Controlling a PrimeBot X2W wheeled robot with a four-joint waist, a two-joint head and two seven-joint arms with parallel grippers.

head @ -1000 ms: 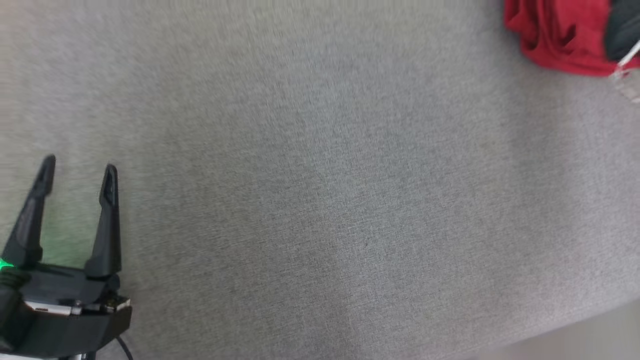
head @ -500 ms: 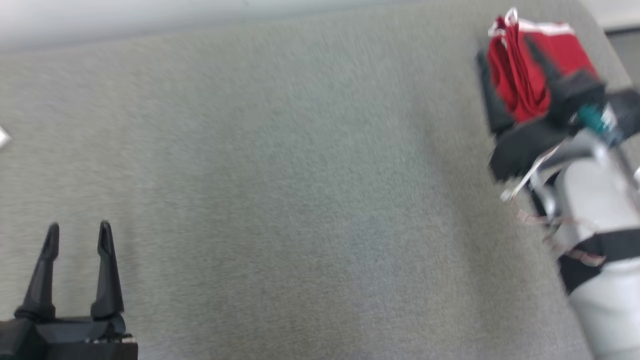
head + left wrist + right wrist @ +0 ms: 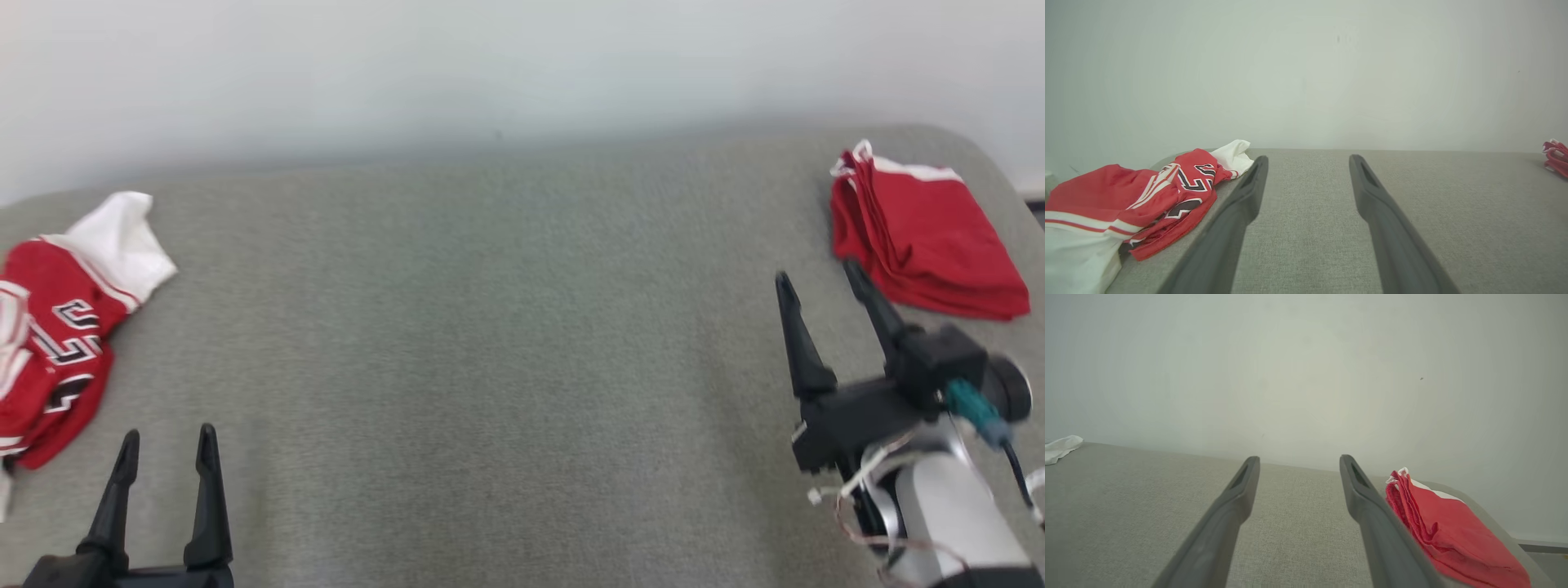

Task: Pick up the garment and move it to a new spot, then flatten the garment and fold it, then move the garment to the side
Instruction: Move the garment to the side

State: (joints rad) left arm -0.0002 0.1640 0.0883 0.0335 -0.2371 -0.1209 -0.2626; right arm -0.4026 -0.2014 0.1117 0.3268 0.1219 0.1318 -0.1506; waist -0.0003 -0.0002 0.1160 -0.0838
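Tilted up since a second ago, judging by the whole head view shifting at once: camera motion, no sliding on the grey table [image 3: 506,343]. Drawn back too, since half a second ago, from over the folded red stack [image 3: 927,245] to just short of it, fingertips clear: right gripper [image 3: 817,272]. Spread fully and holding nothing, as is the left gripper [image 3: 168,433], far across the table from the stack. Opposite the stack, at the other end and well apart from it: crumpled jersey [image 3: 57,343], red with white trim, seemingly the garment now due, outer part cut off from sight. For the pick, probably best to reach with the left gripper, come down over a thick red bunch rather than the white flap, pinch deep, lift clear, then carry toward the stack. Between jersey and stack, wide bare cloth for flattening. Mind the rounded corner under the stack, the wall [image 3: 490,73] behind it, and the near edge.
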